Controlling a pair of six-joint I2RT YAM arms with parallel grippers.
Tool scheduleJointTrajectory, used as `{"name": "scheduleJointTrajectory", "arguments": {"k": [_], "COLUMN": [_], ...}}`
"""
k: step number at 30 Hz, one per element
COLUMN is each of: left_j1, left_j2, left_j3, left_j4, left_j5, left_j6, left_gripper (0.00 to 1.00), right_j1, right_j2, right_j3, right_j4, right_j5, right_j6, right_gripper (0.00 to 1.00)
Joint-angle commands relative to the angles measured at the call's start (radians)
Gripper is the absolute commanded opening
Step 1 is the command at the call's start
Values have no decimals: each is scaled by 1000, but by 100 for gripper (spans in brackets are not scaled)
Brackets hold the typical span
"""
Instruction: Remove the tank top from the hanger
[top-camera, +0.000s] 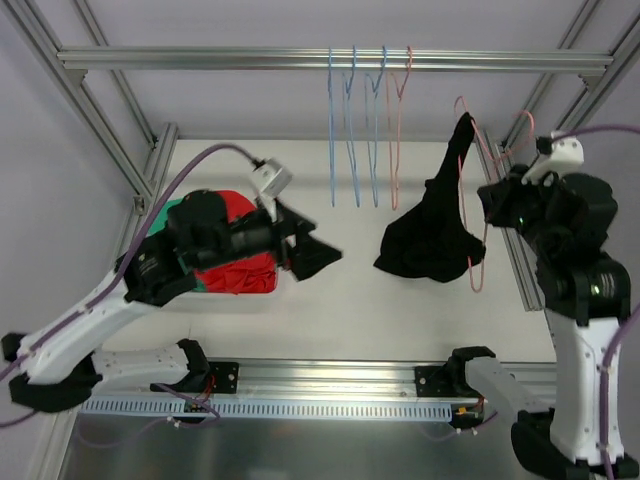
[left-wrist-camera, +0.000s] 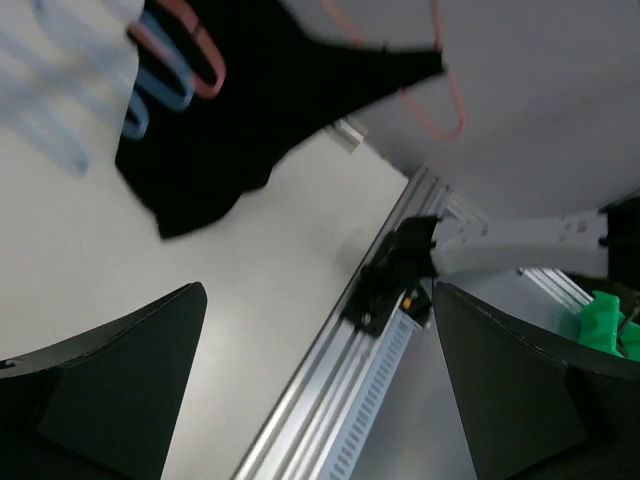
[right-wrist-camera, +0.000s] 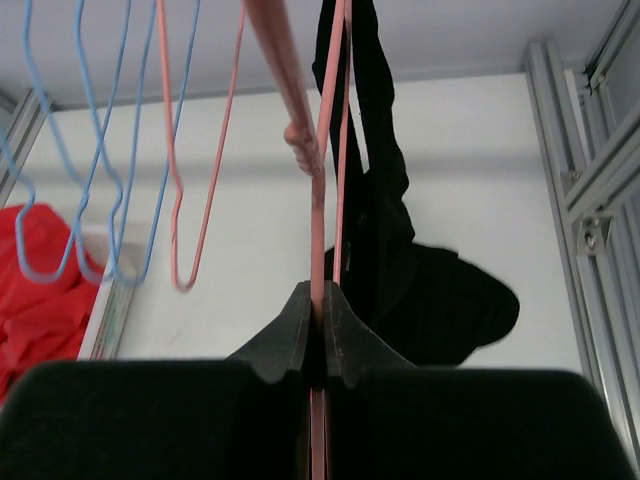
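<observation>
The black tank top (top-camera: 428, 243) hangs by one strap from a pink hanger (top-camera: 481, 230), its body drooping low to the left. My right gripper (top-camera: 492, 205) is shut on the hanger's wire at its right side. In the right wrist view the pads (right-wrist-camera: 300, 325) clamp the pink wire (right-wrist-camera: 320, 215), with the tank top (right-wrist-camera: 405, 280) just behind. My left gripper (top-camera: 322, 256) is open and empty, left of the tank top and apart from it. The left wrist view shows the tank top (left-wrist-camera: 235, 110) and hanger (left-wrist-camera: 445, 110) far ahead between the open fingers (left-wrist-camera: 110, 385).
Several empty blue and pink hangers (top-camera: 365, 130) hang from the top rail (top-camera: 200, 58). A bin of red and green clothes (top-camera: 240, 265) sits under the left arm. Aluminium frame posts (top-camera: 510, 230) stand at the right, and a slotted rail (top-camera: 330, 385) runs along the near edge.
</observation>
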Motion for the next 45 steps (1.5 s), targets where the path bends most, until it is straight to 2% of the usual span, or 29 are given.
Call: {"name": "scheduleJointTrajectory", "arguments": {"k": [1, 2, 3, 4, 7, 10, 11, 12, 14, 17, 18, 21, 22, 24, 25, 26, 29, 32, 33, 37, 41, 45], "left_j1": [-158, -212, -221, -225, -226, -226, -226, -226, -226, -226, -226, -226, -226, -226, -226, -226, -226, -235, -238, -238, -231, -225], "left_j2": [268, 329, 442, 490, 667, 800, 830, 877, 916, 960, 969, 971, 971, 976, 977, 979, 982, 953, 928, 874, 890, 940], "left_j3": [298, 361, 480, 528, 696, 824, 852, 898, 935, 978, 984, 975, 972, 970, 970, 969, 966, 938, 918, 883, 927, 969], "left_j4": [123, 126, 123, 120, 118, 117, 118, 118, 118, 118, 118, 120, 120, 121, 120, 121, 123, 123, 123, 123, 124, 124], "left_j5": [-205, -240, -245, -232, -189, -97, -83, -64, -37, -14, -23, -26, -20, -27, -32, -40, -50, -255, -397, -624, -610, -557], "left_j6": [195, 244, 261, 270, 310, 326, 326, 326, 313, 304, 303, 298, 298, 290, 284, 281, 272, 243, 228, 181, 192, 180], "left_gripper": [98, 99, 99, 99, 98, 88, 79, 78, 77, 67, 57, 54, 42, 28, 5, 0, 0, 0, 0, 0, 0, 0], "right_j1": [-6, -6, -6, -6, -4, -3, -4, -6, -3, 3, 5, 8, 8, 13, 13, 13, 16, 26, 31, 34, 49, 71], "right_j2": [-216, -244, -268, -308, -385, -410, -407, -403, -397, -388, -387, -384, -380, -376, -374, -373, -377, -400, -411, -514, -630, -661], "right_j3": [-49, -36, -20, -2, 62, 148, 171, 194, 228, 239, 239, 236, 234, 230, 230, 230, 221, 167, 129, 43, 72, 210], "right_j4": [-141, -195, -246, -342, -456, -527, -550, -564, -578, -583, -583, -581, -581, -580, -578, -578, -576, -581, -601, -667, -704, -720], "right_j5": [-91, -111, -114, -111, -97, -125, -137, -142, -157, -169, -171, -179, -179, -182, -183, -185, -168, -154, -160, -251, -239, -220], "right_j6": [27, 26, 20, 14, 9, 18, 20, 21, 17, 13, 12, 12, 10, 9, 7, 7, 4, -3, -3, -3, 21, 43], "right_gripper": [0, 0, 0, 0, 0, 0, 0, 0, 0, 0, 0, 0, 0, 0, 0, 0, 0, 0, 0, 0, 0, 0]}}
